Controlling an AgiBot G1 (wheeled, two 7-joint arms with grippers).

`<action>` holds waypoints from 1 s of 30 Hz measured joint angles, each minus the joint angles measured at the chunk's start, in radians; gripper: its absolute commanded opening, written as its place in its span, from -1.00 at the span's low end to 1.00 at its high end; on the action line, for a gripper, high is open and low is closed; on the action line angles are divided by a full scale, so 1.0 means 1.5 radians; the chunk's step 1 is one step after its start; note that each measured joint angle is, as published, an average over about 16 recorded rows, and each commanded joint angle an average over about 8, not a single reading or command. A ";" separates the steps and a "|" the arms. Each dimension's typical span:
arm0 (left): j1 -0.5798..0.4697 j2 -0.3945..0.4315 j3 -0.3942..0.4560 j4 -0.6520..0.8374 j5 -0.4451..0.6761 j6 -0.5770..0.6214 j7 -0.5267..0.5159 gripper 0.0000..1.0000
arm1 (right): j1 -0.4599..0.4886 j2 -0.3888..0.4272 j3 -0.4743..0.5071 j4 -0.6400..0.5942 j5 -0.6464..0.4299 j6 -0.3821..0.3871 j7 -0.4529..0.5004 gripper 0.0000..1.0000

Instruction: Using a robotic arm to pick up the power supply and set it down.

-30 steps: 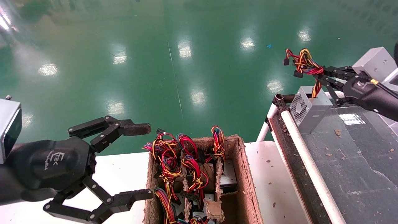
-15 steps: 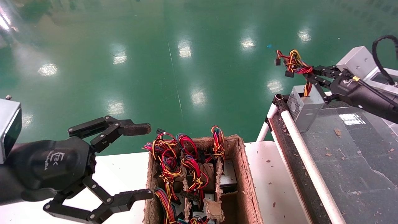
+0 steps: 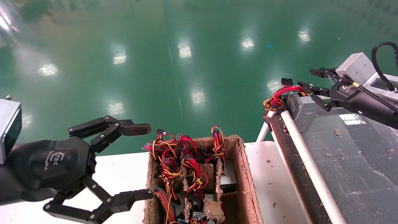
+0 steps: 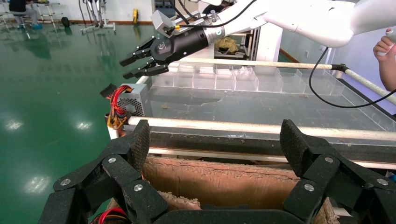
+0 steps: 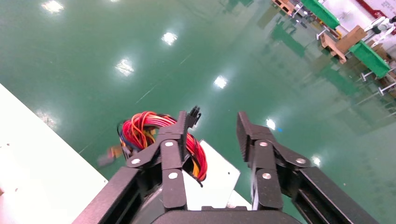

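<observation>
The power supply [image 3: 303, 109], a silver-grey box with a vent grille, stands on the far left corner of the dark belt [image 3: 351, 149]. Its red, yellow and orange wires [image 3: 278, 96] hang over its left side. My right gripper [image 3: 306, 77] hovers open just above the box, holding nothing. In the right wrist view the wires [image 5: 144, 133] lie beside one finger and the box top [image 5: 215, 175] shows below the right gripper [image 5: 212, 126]. My left gripper [image 3: 146, 161] stands wide open left of the cardboard box [image 3: 242, 174]. The left wrist view shows the left gripper [image 4: 215, 140], the power supply [image 4: 133, 99] and the right gripper [image 4: 133, 66].
The cardboard box with dividers holds several more wired units on the white table [image 3: 273, 180]. A white rail [image 3: 307, 161] edges the belt. Clear plastic bins [image 4: 224, 77] line the belt's far side. A person's hand [image 4: 385, 46] shows at the edge.
My right gripper has opened and let go of the wire bundle, which dropped over the power supply's left side. The box now rests on the belt. The left arm has not moved.
</observation>
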 measured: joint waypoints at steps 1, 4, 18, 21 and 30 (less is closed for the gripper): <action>0.000 0.000 0.000 0.000 0.000 0.000 0.000 1.00 | -0.001 0.001 0.001 0.001 0.003 0.000 0.000 1.00; 0.000 0.000 0.000 0.000 0.000 0.000 0.000 1.00 | -0.005 0.002 0.005 0.003 0.012 -0.004 0.002 1.00; 0.000 0.000 0.000 0.000 0.000 0.000 0.000 1.00 | -0.021 0.011 0.013 0.019 0.101 -0.080 0.006 1.00; 0.000 0.000 0.000 0.000 0.000 0.000 0.000 1.00 | -0.025 0.013 0.013 0.022 0.125 -0.104 0.006 1.00; 0.000 0.000 0.000 0.000 0.000 0.000 0.000 1.00 | -0.036 0.022 0.014 0.033 0.196 -0.176 0.007 1.00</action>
